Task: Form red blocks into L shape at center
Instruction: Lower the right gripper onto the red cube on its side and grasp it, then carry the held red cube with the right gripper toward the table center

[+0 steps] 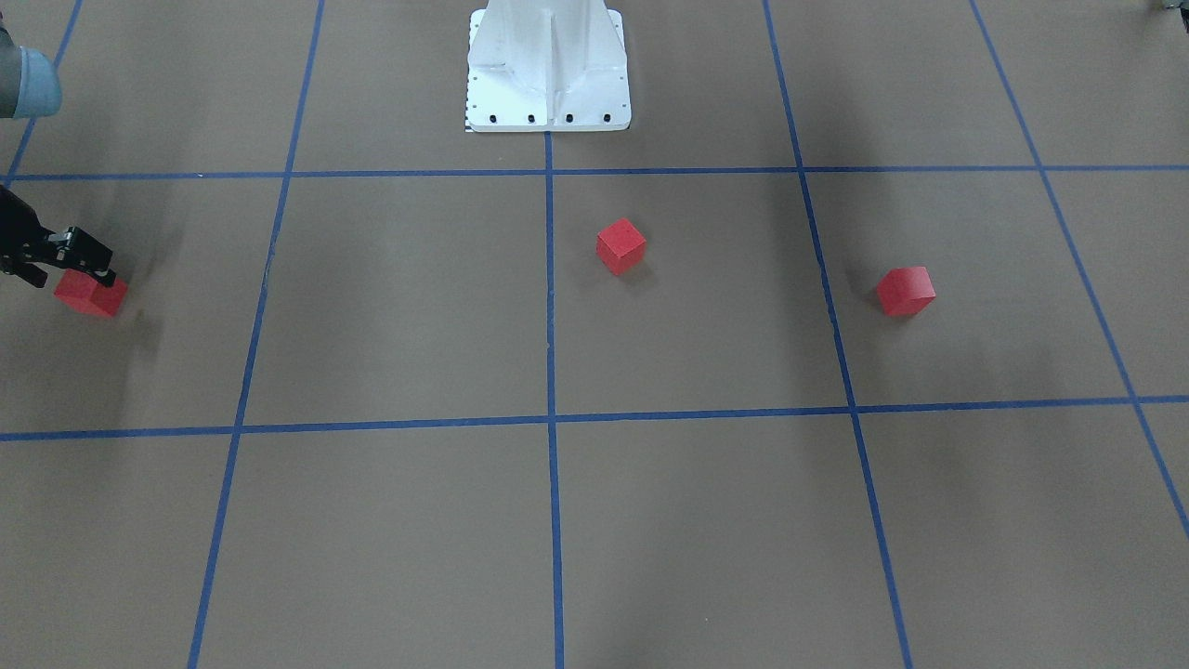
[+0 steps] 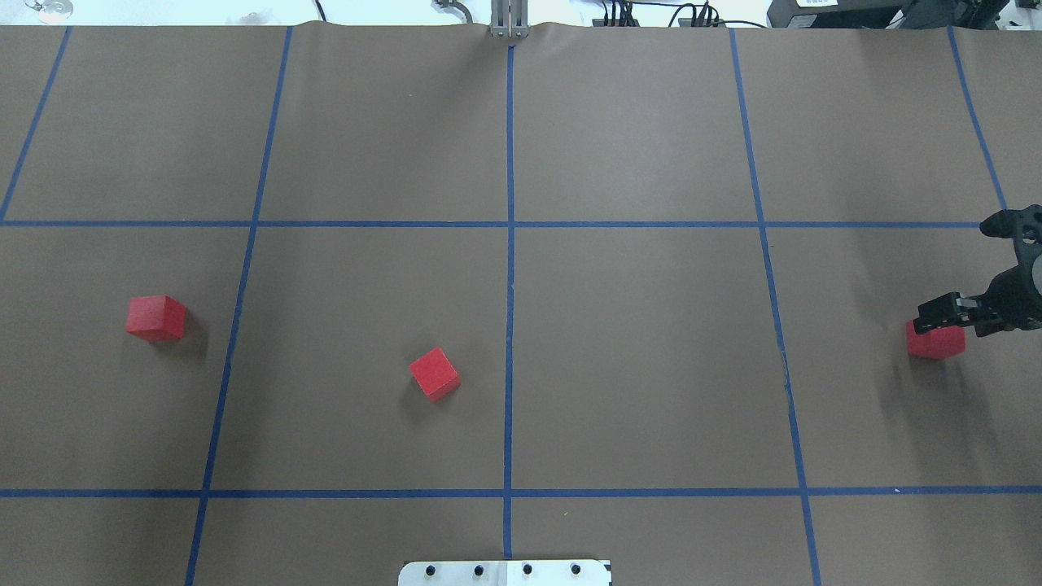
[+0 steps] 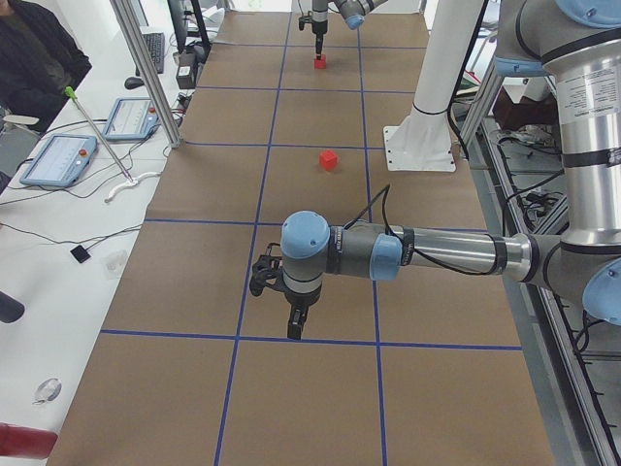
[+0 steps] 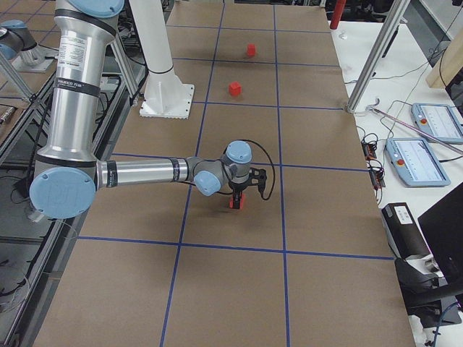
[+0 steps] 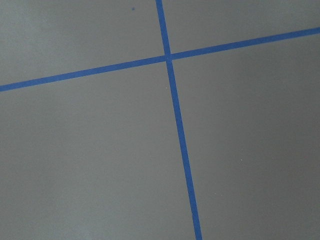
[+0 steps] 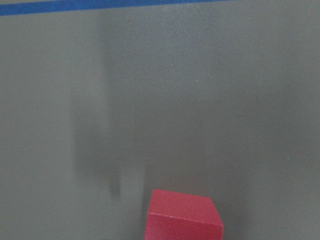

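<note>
Step (judged): first pick, with the black two-finger right gripper [image 2: 943, 316] at the far-right small matte red cube [image 2: 936, 342], right edge of the overhead frame.
Right grip: one black finger lay over the cube's upper edge. The jaws were spread wide. The right wrist view showed the cube seated on the brown paper table cover [image 2: 651, 366] at bottom centre, with no fingers in frame.
Left gripper [image 3: 294, 328]: seen only in the left side view, low centre, pointing down with no cube near it. Opening could not be told.
Other cubes: the middle small matte red cube [image 2: 435, 373] sat skewed to the grid, just left of the middle blue tape line [image 2: 510, 358]. The far-left small matte red cube [image 2: 155, 317] sat well apart and squarer.
Centre: along that line, mid-frame. No cube was on it and none touched another.
Doing it well (judged): straddle two flat opposite faces, go low enough not to clip a top edge, lift straight before the long carry, and set down square to the tape beside the middle cube.
</note>
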Controlling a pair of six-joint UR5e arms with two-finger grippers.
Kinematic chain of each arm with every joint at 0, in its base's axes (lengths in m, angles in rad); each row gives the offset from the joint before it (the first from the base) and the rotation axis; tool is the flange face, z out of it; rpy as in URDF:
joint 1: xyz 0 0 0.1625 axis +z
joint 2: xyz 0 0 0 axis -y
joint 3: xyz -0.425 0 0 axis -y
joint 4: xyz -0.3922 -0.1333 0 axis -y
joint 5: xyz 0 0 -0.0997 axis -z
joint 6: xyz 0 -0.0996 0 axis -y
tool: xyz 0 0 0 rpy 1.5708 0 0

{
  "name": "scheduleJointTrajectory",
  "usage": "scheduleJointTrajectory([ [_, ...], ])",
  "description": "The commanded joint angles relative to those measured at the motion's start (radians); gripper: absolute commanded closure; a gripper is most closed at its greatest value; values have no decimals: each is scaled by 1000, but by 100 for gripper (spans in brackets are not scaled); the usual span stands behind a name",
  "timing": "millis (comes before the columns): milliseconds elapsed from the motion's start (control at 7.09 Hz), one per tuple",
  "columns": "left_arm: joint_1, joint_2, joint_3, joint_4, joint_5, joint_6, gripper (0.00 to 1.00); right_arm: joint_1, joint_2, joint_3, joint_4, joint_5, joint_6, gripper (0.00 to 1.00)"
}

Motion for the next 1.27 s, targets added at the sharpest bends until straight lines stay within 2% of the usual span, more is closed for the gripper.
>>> scheduleJointTrajectory([
  [0,0,0,2,0,0,0,0,-21,3,-12,0,-7,3,23],
  [141,0,0,0,0,0,0,0,-21,0,-17,0,-7,3,66],
  [282,0,0,0,0,0,0,0,-19,0,-20,0,-5,0,100],
  [564,0,0,0,0,0,-2,0,-11,5,44,-12,10,5,100],
  [705,0,0,-1,0,0,0,0,-13,53,58,-17,9,24,100],
  [987,0,-9,-4,-17,-18,-2,0,-81,278,55,-154,-7,185,100],
  [1128,3,-17,-6,-21,-24,0,0,-155,425,57,-258,-57,312,100],
])
